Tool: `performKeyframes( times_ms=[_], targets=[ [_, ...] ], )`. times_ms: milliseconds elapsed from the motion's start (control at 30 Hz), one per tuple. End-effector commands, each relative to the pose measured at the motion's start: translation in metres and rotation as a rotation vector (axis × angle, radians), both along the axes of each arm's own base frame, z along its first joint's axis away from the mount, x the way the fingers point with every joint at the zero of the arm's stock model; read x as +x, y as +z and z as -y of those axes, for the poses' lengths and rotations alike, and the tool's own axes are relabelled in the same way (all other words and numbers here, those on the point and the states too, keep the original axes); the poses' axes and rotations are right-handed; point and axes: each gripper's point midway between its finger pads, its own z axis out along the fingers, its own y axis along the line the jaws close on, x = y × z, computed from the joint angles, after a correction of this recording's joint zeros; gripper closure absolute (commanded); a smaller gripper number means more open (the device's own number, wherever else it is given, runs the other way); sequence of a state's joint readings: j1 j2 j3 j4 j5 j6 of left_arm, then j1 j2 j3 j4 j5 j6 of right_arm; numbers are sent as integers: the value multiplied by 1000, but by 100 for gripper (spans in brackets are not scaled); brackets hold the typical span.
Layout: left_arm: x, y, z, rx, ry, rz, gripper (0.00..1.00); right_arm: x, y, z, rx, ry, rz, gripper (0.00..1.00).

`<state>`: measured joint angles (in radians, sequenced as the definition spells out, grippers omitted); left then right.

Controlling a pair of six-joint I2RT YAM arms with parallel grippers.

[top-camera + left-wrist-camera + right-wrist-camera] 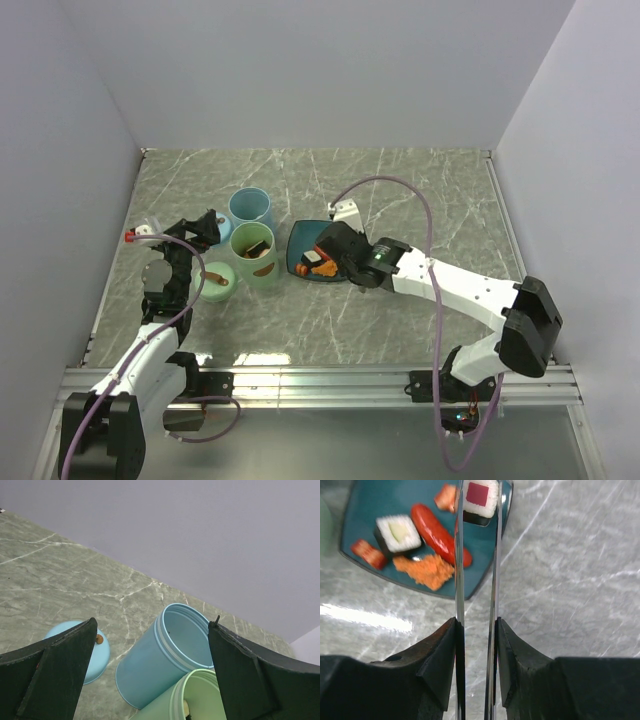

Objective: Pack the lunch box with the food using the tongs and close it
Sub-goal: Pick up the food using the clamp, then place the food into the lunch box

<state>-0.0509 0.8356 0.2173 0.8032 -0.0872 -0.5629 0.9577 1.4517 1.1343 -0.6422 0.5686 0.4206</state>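
My right gripper is shut on the silver tongs, pressing both arms together. The tong tips pinch a white rice roll with a pink centre over the far corner of the teal plate. Other food lies on the plate: a cucumber roll, a red sausage, orange shreds and a small red piece. The lunch box is two round tubs, a blue tub and a green tub, left of the plate. My left gripper is open left of the blue tub.
A blue lid lies flat left of the blue tub. A green lid with a brown knob lies near the green tub, which has something brown inside. White walls enclose the marble table on three sides.
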Motion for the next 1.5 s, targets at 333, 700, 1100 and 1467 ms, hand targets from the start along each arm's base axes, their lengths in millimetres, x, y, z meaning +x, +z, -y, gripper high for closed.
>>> performKeyframes(
  times_ms=[333,700,1100,1467],
  targets=[
    [1,16,-2,-10,5,49,0,47,126,-65,200,163,288,70],
    [1,15,-3,-8,10,47,1,59,150,-143,247,374,306,69],
    [1,15,-3,-8,13,47,1,60,139,-174,244,449,267,63],
    [1,15,-3,-10,11,45,1,57,140,-176,240,454,272,42]
  ],
)
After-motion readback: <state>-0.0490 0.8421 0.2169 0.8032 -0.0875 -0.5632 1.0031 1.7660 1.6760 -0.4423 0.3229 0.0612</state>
